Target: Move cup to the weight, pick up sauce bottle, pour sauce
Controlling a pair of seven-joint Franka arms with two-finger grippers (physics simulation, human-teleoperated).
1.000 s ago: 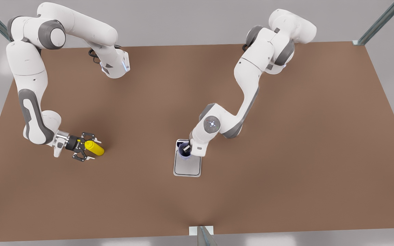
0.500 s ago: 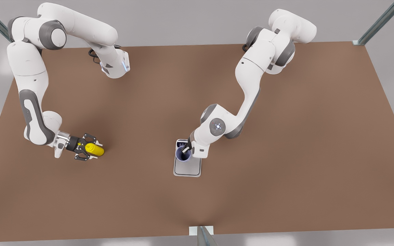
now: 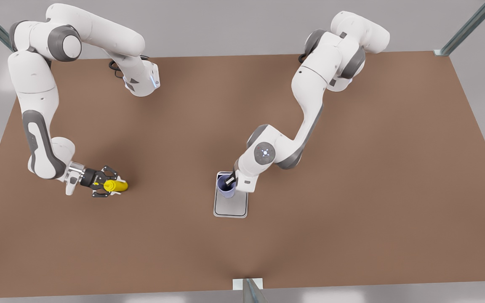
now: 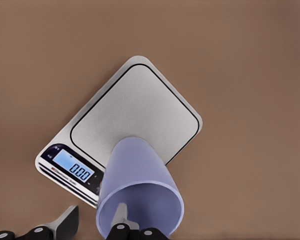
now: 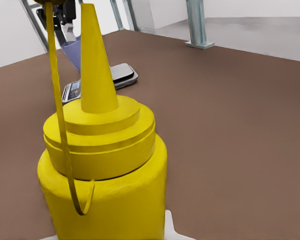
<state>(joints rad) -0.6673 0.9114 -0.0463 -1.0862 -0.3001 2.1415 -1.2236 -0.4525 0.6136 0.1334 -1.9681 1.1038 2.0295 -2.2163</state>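
Currently the left gripper [image 3: 230,182], centre of the front view, is open around the rim of the cup [image 3: 226,187]: one finger inside, one outside, seen in the left wrist view [image 4: 121,220]. The cup [image 4: 138,187] stands on the weight [image 3: 230,205] near its display end, looking tipped a bit; display [image 4: 73,167] reads 0.00, so probably not fully resting yet. The table [image 3: 352,189] is brown.

The right gripper [image 3: 108,186], lower left of the front view, has its fingers pressed in on the sauce bottle [image 3: 115,185]. The bottle stands upright. In the right wrist view the sauce bottle [image 5: 102,180] has its nozzle [image 5: 95,65] pointing straight up, the weight [image 5: 117,75] and the far cup [image 5: 72,52] behind it, upper left of that frame.

Step in hand, judged: seat cup, secure bottle. Do it well: set the cup flat and upright on the steel plate before the fingers leave it, withdraw straight up so the inner finger doesn't drag the rim. Grip the bottle mid-body firmly, lift before turning; keep the nozzle away from the cup until over it.
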